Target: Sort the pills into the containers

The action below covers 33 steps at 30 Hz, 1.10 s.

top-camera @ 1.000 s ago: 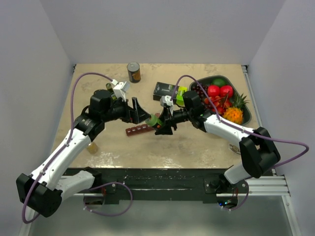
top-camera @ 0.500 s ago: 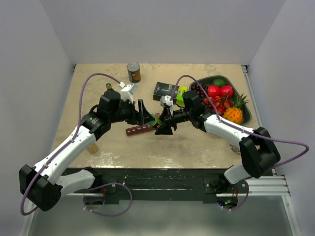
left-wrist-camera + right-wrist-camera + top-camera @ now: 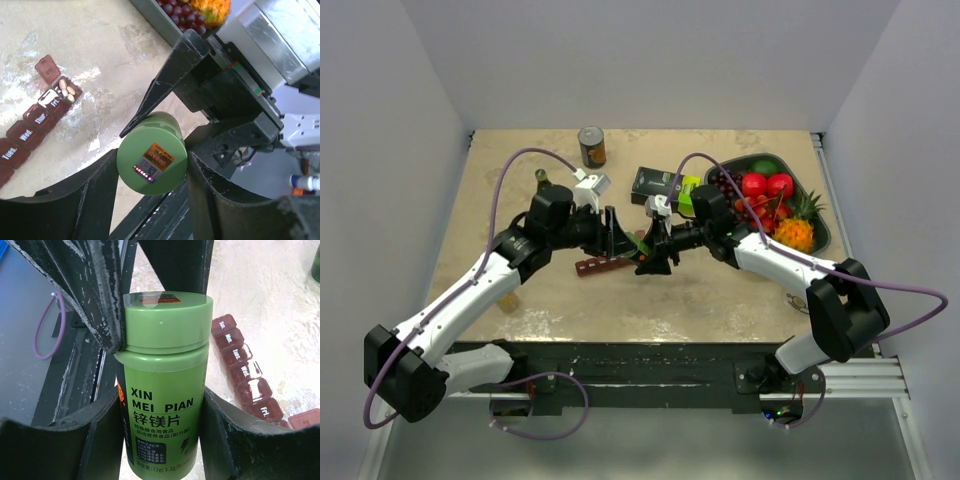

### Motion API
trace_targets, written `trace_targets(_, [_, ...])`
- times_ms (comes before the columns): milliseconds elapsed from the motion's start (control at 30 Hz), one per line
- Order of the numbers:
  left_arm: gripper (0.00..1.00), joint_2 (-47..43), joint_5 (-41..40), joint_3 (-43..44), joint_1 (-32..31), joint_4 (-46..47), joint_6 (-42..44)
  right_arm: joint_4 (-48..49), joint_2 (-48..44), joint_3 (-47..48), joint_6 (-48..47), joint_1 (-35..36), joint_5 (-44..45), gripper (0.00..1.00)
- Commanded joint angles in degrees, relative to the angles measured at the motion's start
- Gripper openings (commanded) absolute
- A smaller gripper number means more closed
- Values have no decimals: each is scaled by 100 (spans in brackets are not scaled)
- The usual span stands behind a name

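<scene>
A green pill bottle [image 3: 162, 405] hangs tilted over the table, and my right gripper [image 3: 162, 395] is shut on its labelled body. My left gripper [image 3: 152, 156] faces it end on, with a finger pressed to each side of the green cap [image 3: 152, 155]. In the top view the two grippers [image 3: 620, 238] [image 3: 645, 250] meet at the bottle [image 3: 638, 247] mid-table. The maroon containers strip [image 3: 603, 264] lies just below them. Its day lids are shut except one end compartment, which holds white pills [image 3: 66, 89].
A black-and-lime box [image 3: 660, 185] and a dark fruit tray [image 3: 820, 235] sit to the back right. A tin can [image 3: 592, 146] stands at the back. A small dark bottle [image 3: 541, 177] stands back left, and an amber item [image 3: 507, 300] lies under the left arm.
My left arm has reached right to the bottle and its jaws have narrowed onto the cap. The right arm and the bottle have stayed put.
</scene>
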Motion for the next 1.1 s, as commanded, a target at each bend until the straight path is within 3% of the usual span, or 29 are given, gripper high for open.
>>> trace_targets(0, [6, 9, 903, 77, -23, 295, 1244, 136, -59, 288, -68, 3, -87, 0])
trace_targets(167, [0, 369, 3055, -55, -40, -70, 3661, 249, -59, 236, 54, -5, -333, 0])
trace_targets(200, [0, 474, 3312, -38, -40, -291, 4789, 320, -50, 218, 107, -5, -429, 0])
trace_targets(300, [2, 606, 3491, -90, -49, -434, 5888, 399, -50, 183, 178, 21, -483, 0])
trace_targets(400, [7, 870, 3393, 103, -23, -92, 5584, 399, -59, 174, 169, 21, -500, 0])
trace_targets(467, [21, 862, 3166, 77, -5, 329, 5050, 391, -76, 174, 143, 21, -483, 0])
trace_targets(500, [30, 766, 3078, 68, 21, 427, 4890, 373, -85, 174, 125, 21, -474, 0])
trace_targets(533, [45, 687, 2938, 25, 117, 550, 4706, 356, -85, 183, 99, 21, -465, 0])
trace_targets(600, [61, 363, 2927, -204, 266, 980, 4187, 277, -94, 200, 28, 30, -456, 0])
trace_targets(633, [79, 230, 2997, -300, 432, 1164, 4012, 276, -94, 209, 20, 21, -456, 0])
trace_targets(700, [99, -190, 3024, -660, 600, 1753, 3388, 250, -85, 209, 2, 21, -439, 0])
trace_targets(833, [99, -737, 2824, -1153, 882, 2528, 2350, 197, -94, 235, -51, 21, -404, 0])
trace_targets(1067, [99, -668, 1715, -847, 900, 1995, 357, 153, -59, 244, -103, 21, -342, 0])
